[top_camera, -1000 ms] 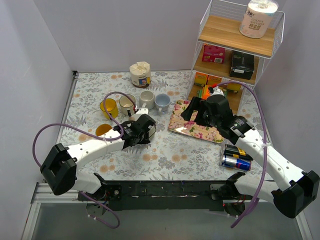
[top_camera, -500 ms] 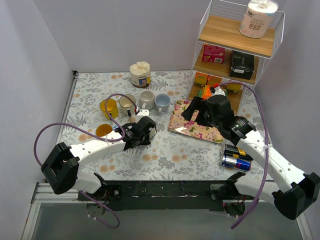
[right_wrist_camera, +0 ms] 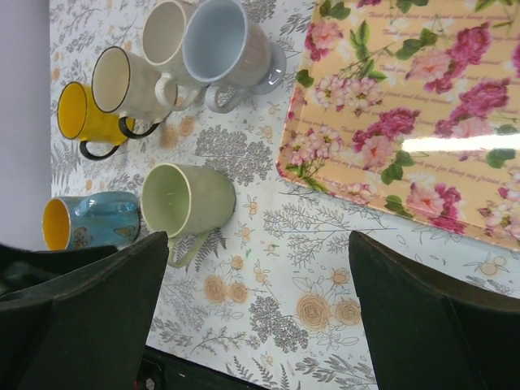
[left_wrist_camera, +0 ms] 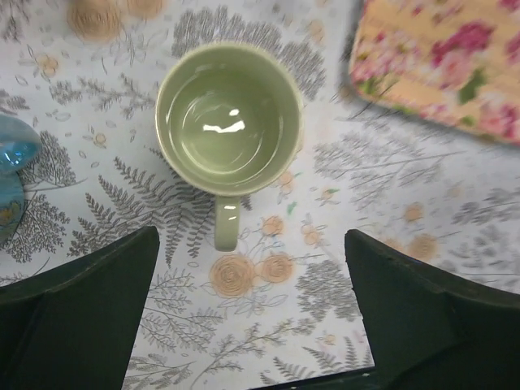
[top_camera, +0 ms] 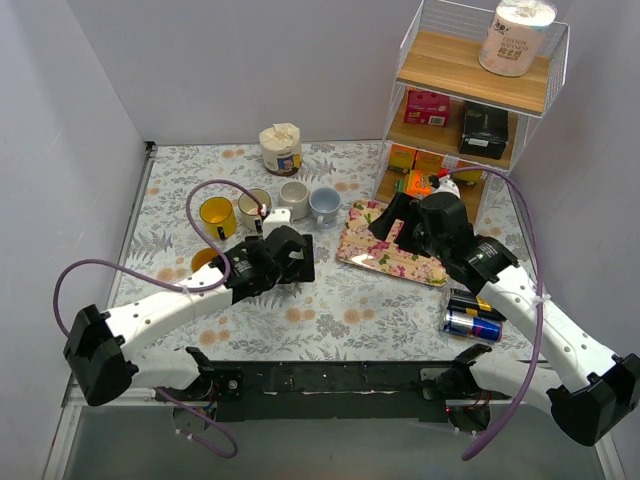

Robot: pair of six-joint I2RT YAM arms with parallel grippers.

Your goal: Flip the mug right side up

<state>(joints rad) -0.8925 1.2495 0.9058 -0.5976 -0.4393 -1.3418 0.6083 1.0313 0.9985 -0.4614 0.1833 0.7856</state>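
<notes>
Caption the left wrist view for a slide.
Open left gripper hovers above the upright pale green mug, floral tray at upper right.

My left hand [top_camera: 298, 258], a black two-finger gripper on a white arm, reaches forward and toward the middle. It points down, with its dark fingers [left_wrist_camera: 81, 301] spread wide and gripping nothing. My right hand [top_camera: 388, 220], black too, stretches forward and inward on its own white arm, with its fingers [right_wrist_camera: 431, 317] equally wide apart and holding nothing.
</notes>
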